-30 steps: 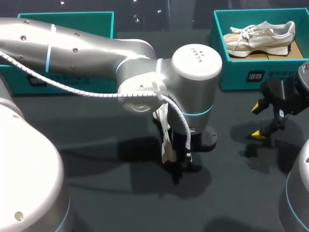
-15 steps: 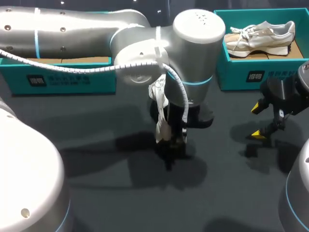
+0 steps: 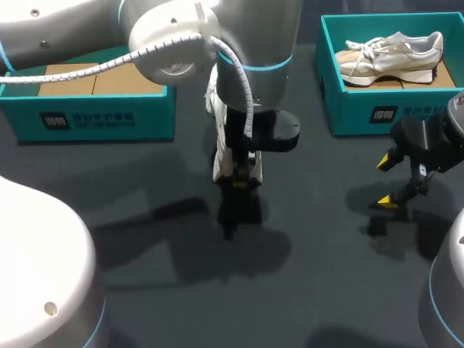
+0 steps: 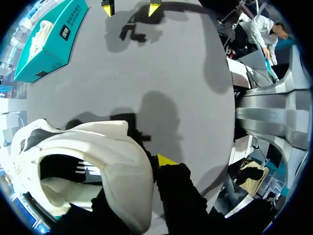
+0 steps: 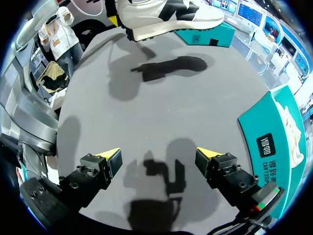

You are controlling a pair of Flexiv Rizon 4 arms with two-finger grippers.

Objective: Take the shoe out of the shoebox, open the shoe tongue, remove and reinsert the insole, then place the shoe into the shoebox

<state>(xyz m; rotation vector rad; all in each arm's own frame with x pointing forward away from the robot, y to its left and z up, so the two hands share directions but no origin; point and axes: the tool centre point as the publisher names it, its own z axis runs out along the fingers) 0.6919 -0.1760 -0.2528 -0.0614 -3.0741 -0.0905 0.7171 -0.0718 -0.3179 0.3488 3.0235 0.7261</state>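
Note:
A white shoe (image 3: 219, 161) hangs above the dark table with my left gripper (image 3: 238, 181) shut on its heel collar. In the left wrist view the shoe (image 4: 93, 166) fills the space beside one yellow fingertip (image 4: 164, 160); the other finger is hidden inside the shoe. The teal shoebox (image 3: 94, 119) at the back left shows only its cardboard floor. My right gripper (image 3: 392, 182) hovers open and empty over the table at the right. In its own view, the right gripper (image 5: 159, 157) faces the lifted shoe (image 5: 166, 14) far ahead.
A second teal shoebox (image 3: 377, 112) at the back right holds another pale sneaker (image 3: 391, 51), just behind my right gripper. The big left arm (image 3: 167, 36) spans the back of the table. Dark open tabletop (image 3: 290, 290) lies in front.
My left arm has lifted the shoe and carried it back and leftward, toward the left shoebox. The right arm has stayed still.

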